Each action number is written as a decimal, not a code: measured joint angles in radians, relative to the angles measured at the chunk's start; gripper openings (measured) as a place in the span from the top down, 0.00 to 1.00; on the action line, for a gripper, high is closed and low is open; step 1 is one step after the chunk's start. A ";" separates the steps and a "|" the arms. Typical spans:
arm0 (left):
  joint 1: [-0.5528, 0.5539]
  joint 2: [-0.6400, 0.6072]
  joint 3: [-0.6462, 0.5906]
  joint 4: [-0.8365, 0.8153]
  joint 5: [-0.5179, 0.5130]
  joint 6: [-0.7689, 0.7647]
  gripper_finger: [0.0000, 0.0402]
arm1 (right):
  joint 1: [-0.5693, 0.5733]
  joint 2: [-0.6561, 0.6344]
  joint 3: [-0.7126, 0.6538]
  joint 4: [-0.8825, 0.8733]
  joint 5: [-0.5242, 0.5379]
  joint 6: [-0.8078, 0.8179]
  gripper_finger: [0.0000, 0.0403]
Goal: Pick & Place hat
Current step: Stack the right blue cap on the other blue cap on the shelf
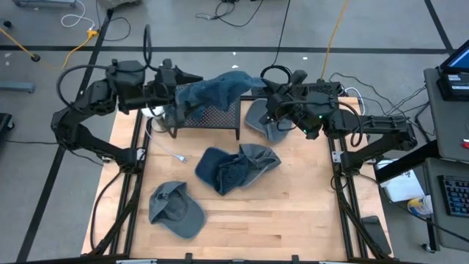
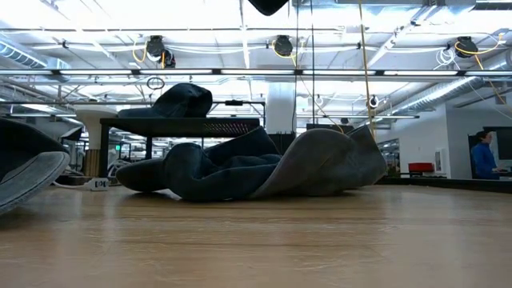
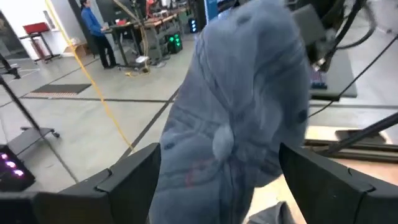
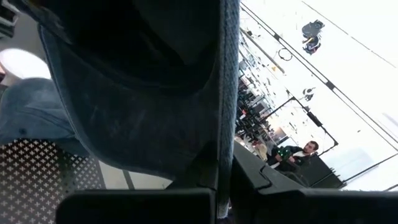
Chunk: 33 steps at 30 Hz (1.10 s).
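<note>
Over the rack, our left gripper gapes around a blue hat; our right gripper pinches its brim.

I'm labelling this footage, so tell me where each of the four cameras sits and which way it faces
High view: overhead, straight down on the table; both arms show.
Low view: table height, level across hats into the room; no arm shows.
Left wrist view: past the open left gripper at the blue hat.
Right wrist view: past the shut right gripper pinching a hat brim.
Shared: high and low views both show the black rack.
</note>
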 joint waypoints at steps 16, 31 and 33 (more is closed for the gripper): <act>0.000 0.007 0.002 0.139 -0.210 0.108 0.35 | 0.029 -0.003 0.000 -0.050 -0.043 0.069 0.99; 0.000 0.031 0.002 0.133 -0.229 0.181 0.45 | 0.027 -0.003 0.000 -0.065 -0.076 0.083 0.99; 0.000 0.032 0.002 0.133 -0.228 0.186 0.53 | 0.027 -0.003 0.000 -0.066 -0.076 0.082 0.99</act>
